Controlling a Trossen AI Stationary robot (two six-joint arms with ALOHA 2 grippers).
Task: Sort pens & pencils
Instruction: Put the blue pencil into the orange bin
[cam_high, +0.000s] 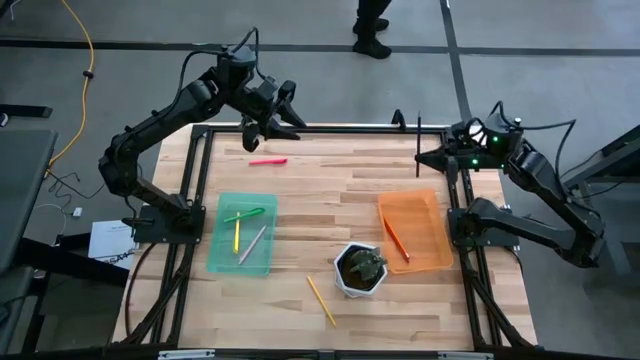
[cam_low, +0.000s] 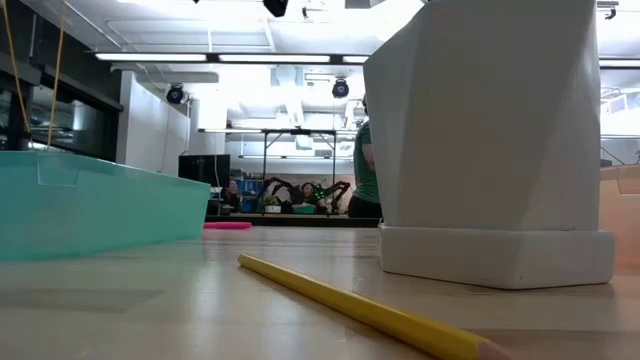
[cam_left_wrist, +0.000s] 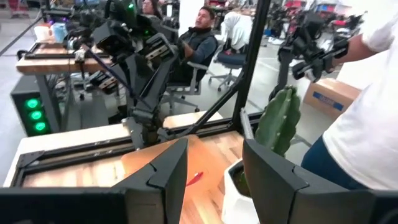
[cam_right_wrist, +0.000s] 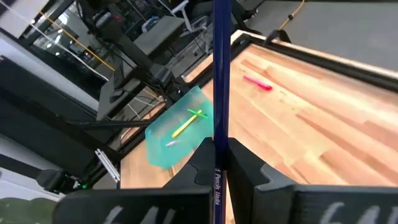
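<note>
A yellow pencil (cam_high: 321, 300) is lying loose at the near edge of the bench (cam_high: 330, 190), slanting beside the white cactus pot (cam_high: 360, 270). Mid-bench, the green tray (cam_high: 240, 233) is holding three pens, the orange tray (cam_high: 416, 231) one red-brown pencil (cam_high: 396, 240). At the far edge, the right gripper (cam_right_wrist: 219, 163) is clamping its jaws on a dark pen (cam_right_wrist: 220, 68) held upright, while the left gripper (cam_high: 281, 122), jaws open and empty, is hovering nearest the pink pen (cam_high: 268, 161), which is lying crosswise.
</note>
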